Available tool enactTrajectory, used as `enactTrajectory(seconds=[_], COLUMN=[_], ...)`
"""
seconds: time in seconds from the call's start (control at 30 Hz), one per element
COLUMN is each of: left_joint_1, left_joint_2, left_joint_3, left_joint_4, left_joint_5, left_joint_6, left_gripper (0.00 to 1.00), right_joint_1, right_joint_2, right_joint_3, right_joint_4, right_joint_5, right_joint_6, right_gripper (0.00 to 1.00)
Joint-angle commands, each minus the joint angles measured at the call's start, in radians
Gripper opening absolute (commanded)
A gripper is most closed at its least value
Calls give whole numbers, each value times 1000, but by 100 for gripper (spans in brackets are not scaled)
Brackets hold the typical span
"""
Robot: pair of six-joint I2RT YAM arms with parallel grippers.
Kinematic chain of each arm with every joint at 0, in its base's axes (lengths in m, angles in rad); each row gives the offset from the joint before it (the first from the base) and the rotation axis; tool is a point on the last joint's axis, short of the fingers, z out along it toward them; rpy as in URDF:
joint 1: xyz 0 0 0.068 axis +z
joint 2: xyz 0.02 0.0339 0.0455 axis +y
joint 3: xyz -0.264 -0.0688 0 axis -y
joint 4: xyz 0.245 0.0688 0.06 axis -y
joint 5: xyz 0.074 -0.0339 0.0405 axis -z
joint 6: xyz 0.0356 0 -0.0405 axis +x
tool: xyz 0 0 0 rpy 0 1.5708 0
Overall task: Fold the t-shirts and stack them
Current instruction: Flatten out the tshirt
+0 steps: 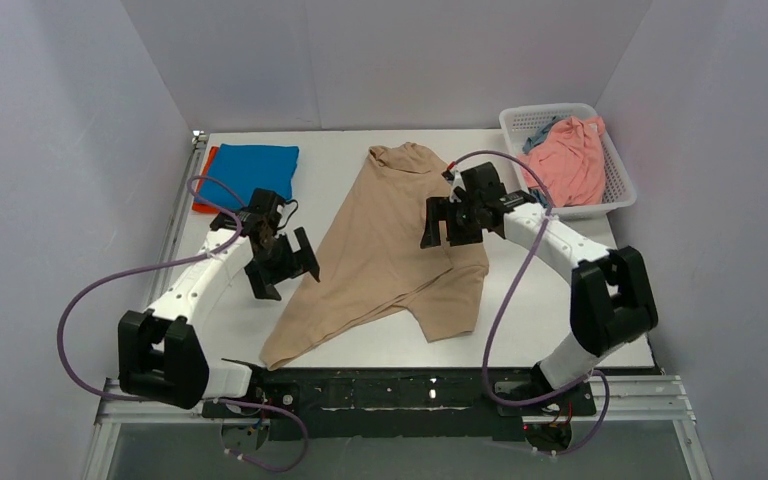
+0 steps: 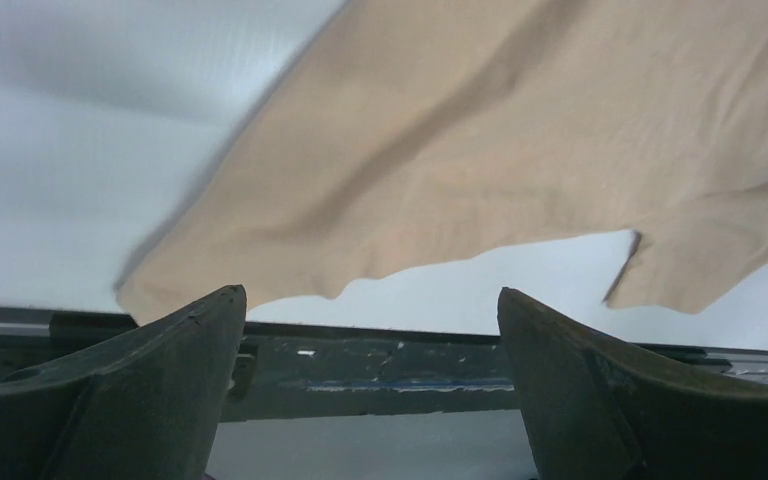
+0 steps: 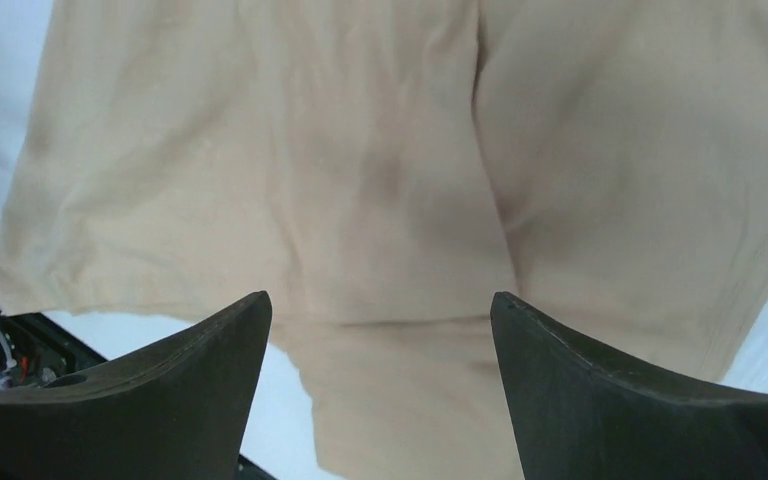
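I had the beige-tan t-shirt (image 1: pixel 390 240) lying unfolded and rumpled across the middle of the table (image 1: pixel 340 160), its neck towards the far side and one long corner trailing to the near-left edge. My left fingers (image 2: pixel 130 400) were spread wide and held nothing, and they hung beside the shirt's left edge, over bare table. My right fingers (image 3: pixel 150 400) were just as wide apart and empty, poised above the shirt's right half. I could not tell whether they touched the cloth.

At the far-left corner, the bright blue shirt (image 1: pixel 255 165) sat folded on top of the orange-red shirt (image 1: pixel 203 192), of which only a strip showed. At the far right, the white basket (image 1: pixel 615 195) held the salmon pink shirt (image 1: pixel 572 160) in a heap, with the grey-blue shirt (image 1: pixel 538 133) peeking out behind it.
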Motion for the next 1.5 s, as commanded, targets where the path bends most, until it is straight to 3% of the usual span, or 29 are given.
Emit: enactTrajectory(seconds=[0.0, 0.23, 0.57, 0.7, 0.8, 0.83, 1.2, 1.47], left_joint_1=[1, 0, 1, 1, 0, 1, 0, 1], left_joint_2=[-113, -198, -219, -224, -230, -231, -249, -309], left_joint_3=[-112, -174, -182, -178, -175, -172, -154, -146], left_joint_4=[-179, -213, -214, -216, -215, -216, -212, -230], left_joint_5=[8, 4, 8, 6, 9, 8, 5, -7], left_joint_6=[2, -9, -15, -20, -21, -19, -20, -46], left_gripper=[98, 98, 98, 98, 98, 98, 98, 98], right_joint_1=[-39, -41, -34, -22, -9, -4, 83, 191], right_joint_2=[158, 312, 273, 255, 228, 220, 184, 235], right_joint_3=[110, 181, 80, 69, 66, 71, 228, 418], right_joint_4=[-15, -48, -31, -50, -71, -83, -317, -339], right_joint_5=[-91, -142, -282, -260, -204, -191, 22, -102], right_joint_6=[-77, -103, -89, -66, -31, -28, 46, 172], right_gripper=[88, 82, 66, 47, 9, 6, 5, 1])
